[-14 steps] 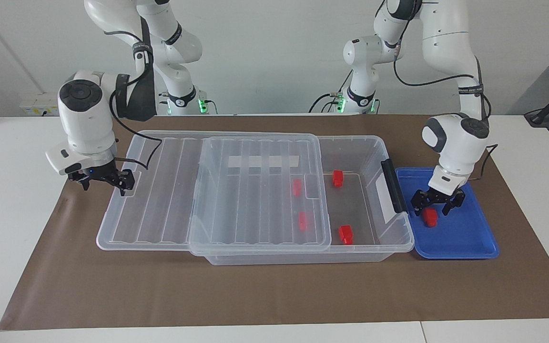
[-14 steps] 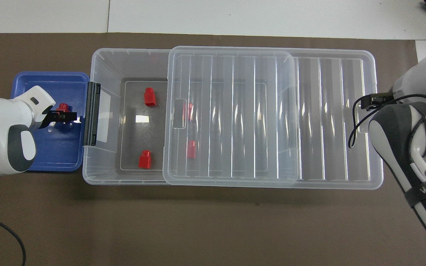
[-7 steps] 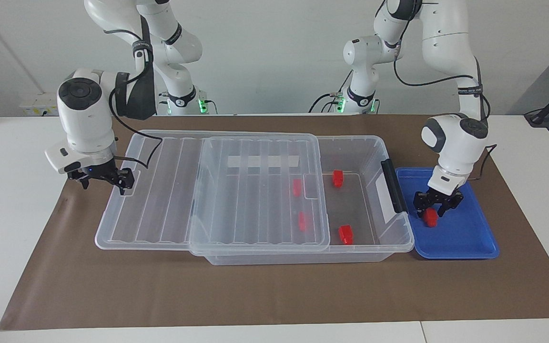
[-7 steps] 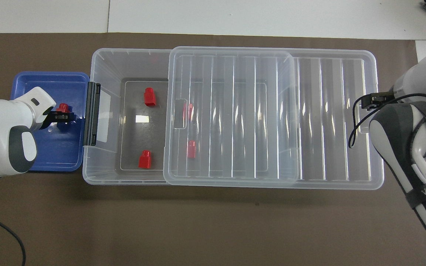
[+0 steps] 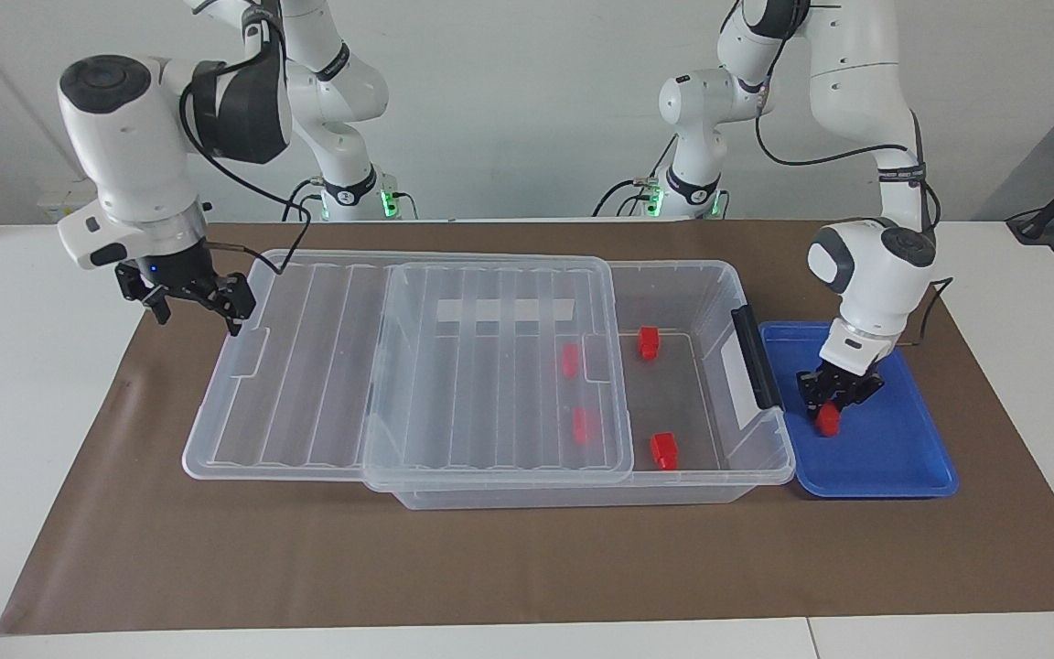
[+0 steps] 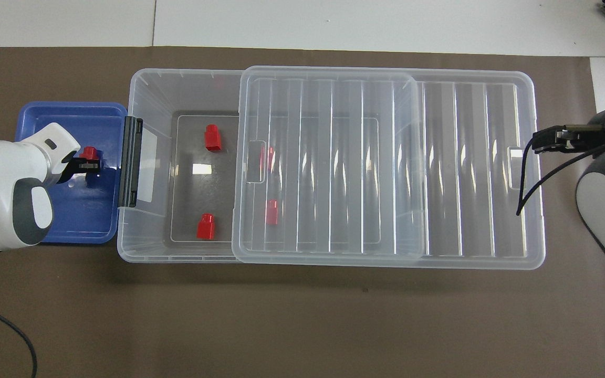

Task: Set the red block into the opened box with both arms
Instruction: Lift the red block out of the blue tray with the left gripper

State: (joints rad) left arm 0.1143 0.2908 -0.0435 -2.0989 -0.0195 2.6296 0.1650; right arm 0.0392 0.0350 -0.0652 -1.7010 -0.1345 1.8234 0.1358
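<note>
Going by the overhead view for clock directions. The left gripper (image 5: 833, 401) is down in the blue tray (image 5: 902, 467) and clamped on a red block (image 5: 827, 422). That block is a bit toward 1 o'clock from the tray's middle, and I can't tell if it's off the tray floor.

The tray sits just beside the box (image 5: 710, 275) at the box's 9 o'clock end, right by the black latch (image 5: 756, 357). The lid (image 5: 307, 366) is slid toward 3 o'clock, so the 9 o'clock part of the box is open.

Four more blocks are already in the box. Two are in the open part, one (image 5: 648, 342) toward 12 and one (image 5: 664, 450) toward 6. Two more (image 5: 570, 361) show through the lid.

The right gripper (image 5: 188, 302) is up in the air over the lid's 3 o'clock edge with its fingers apart, holding nothing. Everything sits on a brown mat (image 5: 490, 558) on the white bench (image 5: 24, 412).
</note>
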